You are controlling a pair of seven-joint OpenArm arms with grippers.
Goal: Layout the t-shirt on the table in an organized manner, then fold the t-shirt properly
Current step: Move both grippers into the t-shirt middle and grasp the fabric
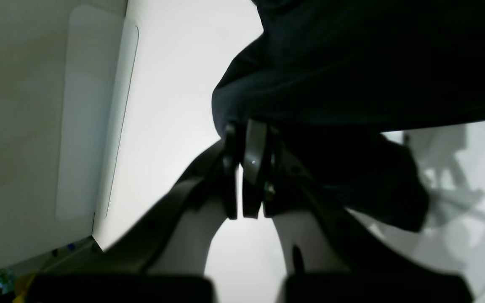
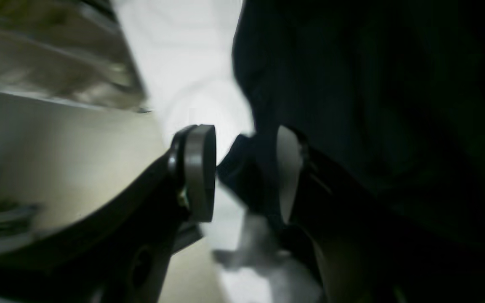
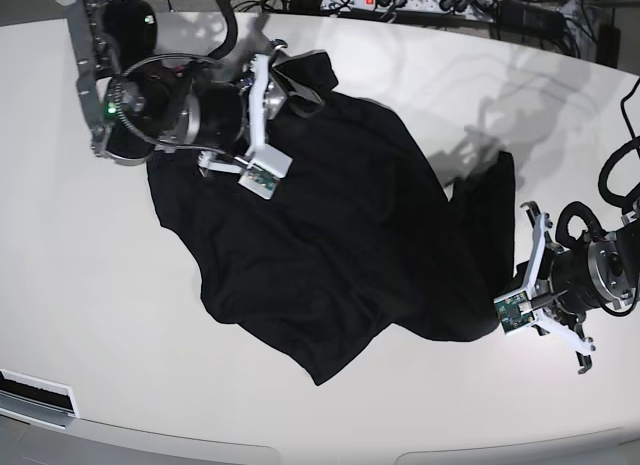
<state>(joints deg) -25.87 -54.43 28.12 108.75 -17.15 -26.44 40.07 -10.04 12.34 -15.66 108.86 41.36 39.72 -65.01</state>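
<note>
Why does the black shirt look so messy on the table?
The t-shirt isn't laid flat yet. It sprawls crookedly across the table, wrinkled, with one end bunched by the right pincer and the other end pinched in the shut left pincer. Nothing looks torn or spilled.

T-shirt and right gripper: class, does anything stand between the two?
Nothing visible does. The right gripper is open at the edge of the black t-shirt, with none of the fabric between its pads yet. Black fabric and bare white table lie below it.
</note>
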